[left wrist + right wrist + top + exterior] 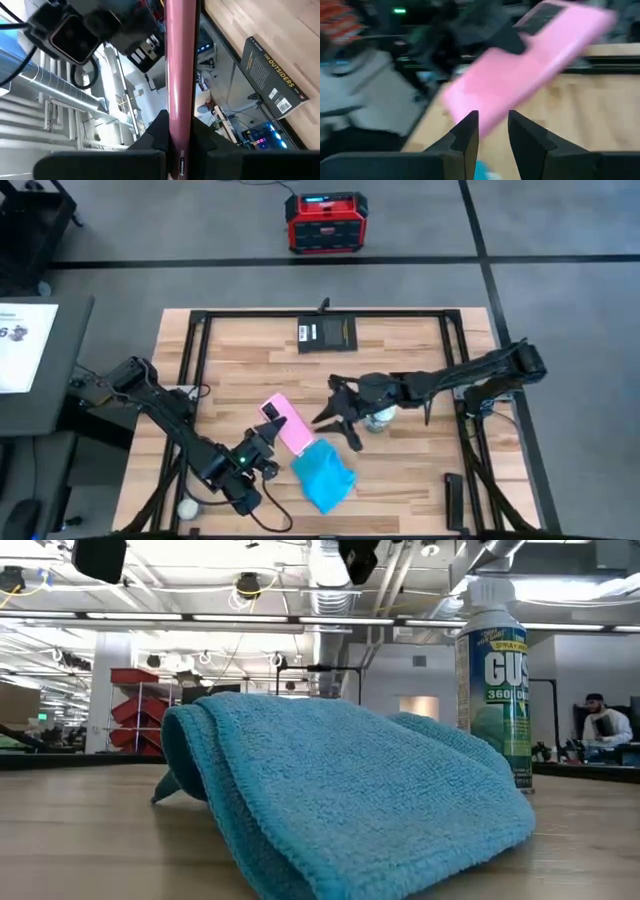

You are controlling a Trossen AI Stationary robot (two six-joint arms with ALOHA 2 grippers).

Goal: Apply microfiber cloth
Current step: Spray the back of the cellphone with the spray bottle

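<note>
The sky-blue microfiber cloth [322, 475] [340, 790] lies folded on the wooden table near the front edge, and no gripper touches it. My left gripper [268, 438] [181, 125] is just left of the cloth and is shut on a pink-backed phone [285, 425] [520, 65]. My right gripper [338, 420] [492, 122] hovers open just right of the phone and beyond the cloth. Nothing is between its fingers. My left gripper pinches the phone between its two fingers near the middle of one long side. The phone's thin edge shows between them, so a finger lies on each broad face. The fingers come from the table's near left, slanting. The phone runs on away from them, tilted, toward the right gripper.
A white-and-green spray can [380, 418] [492, 670] stands upright under the right arm's wrist. A black book [328, 333] [272, 75] lies at the table's far edge. A black metal frame [195, 370] borders the table. A red box [325, 222] sits on the floor beyond.
</note>
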